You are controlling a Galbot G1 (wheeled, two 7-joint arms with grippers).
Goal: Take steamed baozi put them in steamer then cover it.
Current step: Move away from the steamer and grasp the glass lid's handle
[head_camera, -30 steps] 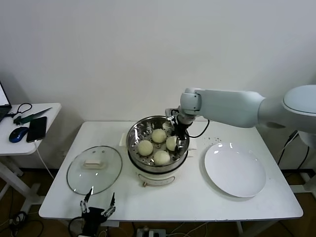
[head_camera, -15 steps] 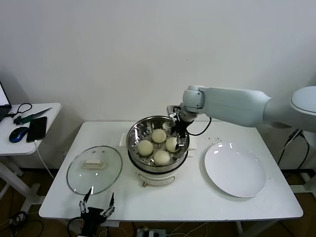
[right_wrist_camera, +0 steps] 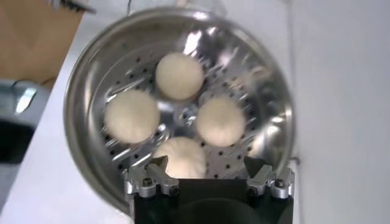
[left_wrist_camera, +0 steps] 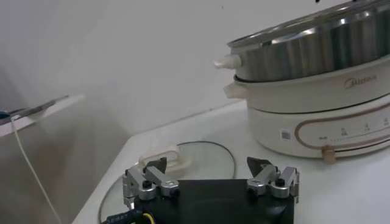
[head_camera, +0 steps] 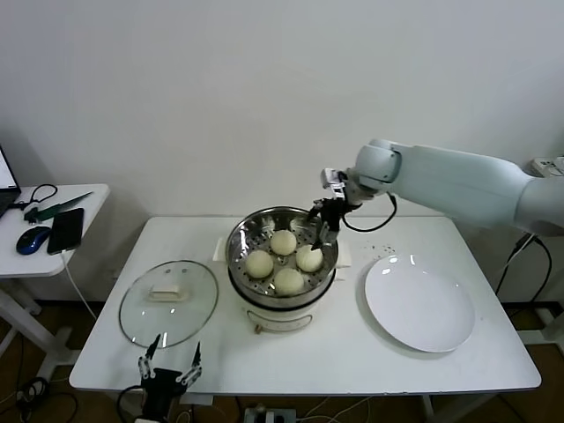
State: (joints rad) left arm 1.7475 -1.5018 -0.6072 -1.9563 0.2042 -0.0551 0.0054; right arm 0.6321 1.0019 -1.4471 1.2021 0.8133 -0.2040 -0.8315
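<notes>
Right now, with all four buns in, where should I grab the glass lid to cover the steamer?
Grip the cream handle at the center of the glass lid, coming straight down. The lid lies flat on the table, its glass too wide, and the left end effector waits open just in front.

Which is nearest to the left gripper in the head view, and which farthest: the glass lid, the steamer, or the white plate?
Measured from the left gripper, low at the table's front edge on the robot's left:
1. Glass lid, lying flat on the table just beyond the gripper.
2. Steamer, mid-table, holding four buns.
3. White plate, on the robot's right, farthest.
</notes>
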